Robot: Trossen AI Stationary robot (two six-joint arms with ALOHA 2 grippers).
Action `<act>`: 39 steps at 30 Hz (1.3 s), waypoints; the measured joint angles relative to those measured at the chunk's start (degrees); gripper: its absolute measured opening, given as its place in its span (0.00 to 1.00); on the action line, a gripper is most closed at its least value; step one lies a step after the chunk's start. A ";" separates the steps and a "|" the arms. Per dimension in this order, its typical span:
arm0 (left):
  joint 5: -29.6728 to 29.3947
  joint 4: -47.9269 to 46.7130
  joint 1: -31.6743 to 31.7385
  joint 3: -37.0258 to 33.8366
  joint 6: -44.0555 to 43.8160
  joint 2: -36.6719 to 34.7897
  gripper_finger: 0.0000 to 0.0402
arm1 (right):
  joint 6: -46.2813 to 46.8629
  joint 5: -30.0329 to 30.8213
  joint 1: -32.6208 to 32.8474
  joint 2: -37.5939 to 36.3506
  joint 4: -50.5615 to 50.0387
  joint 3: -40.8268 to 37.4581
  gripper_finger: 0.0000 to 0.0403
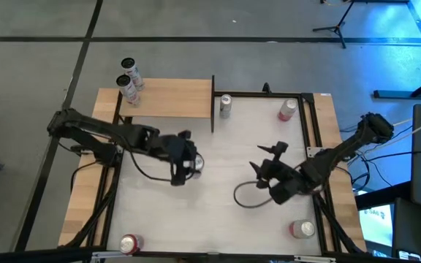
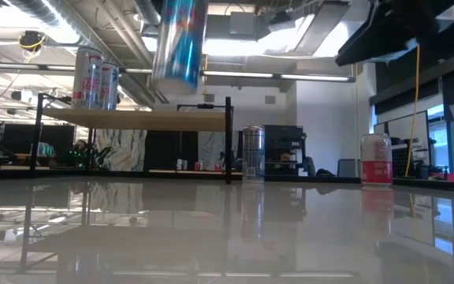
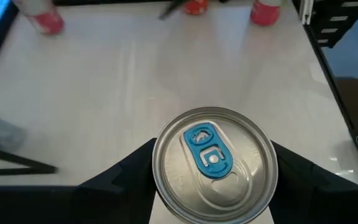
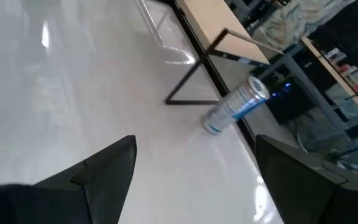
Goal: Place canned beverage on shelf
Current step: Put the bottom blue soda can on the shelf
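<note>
My left gripper [image 1: 185,165] is shut on a silver-and-blue can with a blue pull tab [image 3: 213,165], held high above the white table; the can also shows in the low view [image 2: 180,39]. The shelf [image 1: 168,98] is a tan board on a black frame at the table's far left; it also shows in the low view [image 2: 144,119]. Two cans [image 1: 128,79] stand on its left end. My right gripper [image 1: 267,169] is open and empty over the table's right half, its fingers wide apart in the right wrist view [image 4: 194,177]. My left gripper pinches the can's side wall just below the top rim [image 3: 156,163] between its two fingers [image 3: 126,174], one on each side. The fingers slant down from the table's left. The can is lifted clear of the table, its top up, slightly tilted.
A silver can [image 1: 226,106] stands by the shelf's right post and a red can [image 1: 287,109] at the far right. Two more red cans stand near the front edge, one left [image 1: 130,243] and one right [image 1: 303,229]. A black cable [image 1: 243,196] loops beside my right arm.
</note>
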 joint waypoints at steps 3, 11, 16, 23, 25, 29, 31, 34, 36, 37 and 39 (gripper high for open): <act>-0.18 4.85 -0.96 -5.84 -1.34 0.00 0.54 | -1.40 -0.81 -1.95 0.00 0.02 0.00 0.81; 0.87 12.90 -1.83 -16.13 -5.70 0.04 0.54 | -5.28 -2.46 -4.01 0.16 1.91 0.00 0.81; 1.40 18.53 -1.86 -20.52 -5.81 0.00 0.55 | -7.63 -3.13 -4.35 0.72 4.03 -0.04 0.81; 1.16 25.08 -1.85 -25.84 -4.87 0.26 0.55 | -11.05 -4.21 -4.37 1.71 7.85 -0.04 0.81; 1.16 25.61 -2.09 -26.42 -4.29 0.26 0.55 | -12.10 -4.42 -4.37 1.73 9.23 -0.04 0.81; 0.91 26.24 -2.99 -27.08 -4.44 0.15 0.55 | -13.26 -4.50 -4.39 1.70 10.65 -0.04 0.81; 0.53 26.65 -3.35 -27.23 -4.60 0.15 0.56 | -13.91 -4.55 -4.39 1.70 11.57 -0.04 0.81; 0.18 26.67 -3.73 -27.27 -4.62 0.15 0.59 | -14.20 -5.82 -4.37 1.70 11.96 -0.04 0.81; 0.19 26.65 -3.70 -27.27 -4.62 0.15 0.62 | -14.27 -5.82 -4.37 1.70 11.98 -0.04 0.81; 0.20 26.65 -3.70 -27.27 -4.64 0.15 0.63 | -14.27 -5.82 -4.39 1.70 11.97 -0.04 0.81; 0.22 26.61 -3.70 -27.27 -4.64 0.15 0.65 | -14.27 -5.82 -4.37 1.70 11.90 -0.04 0.81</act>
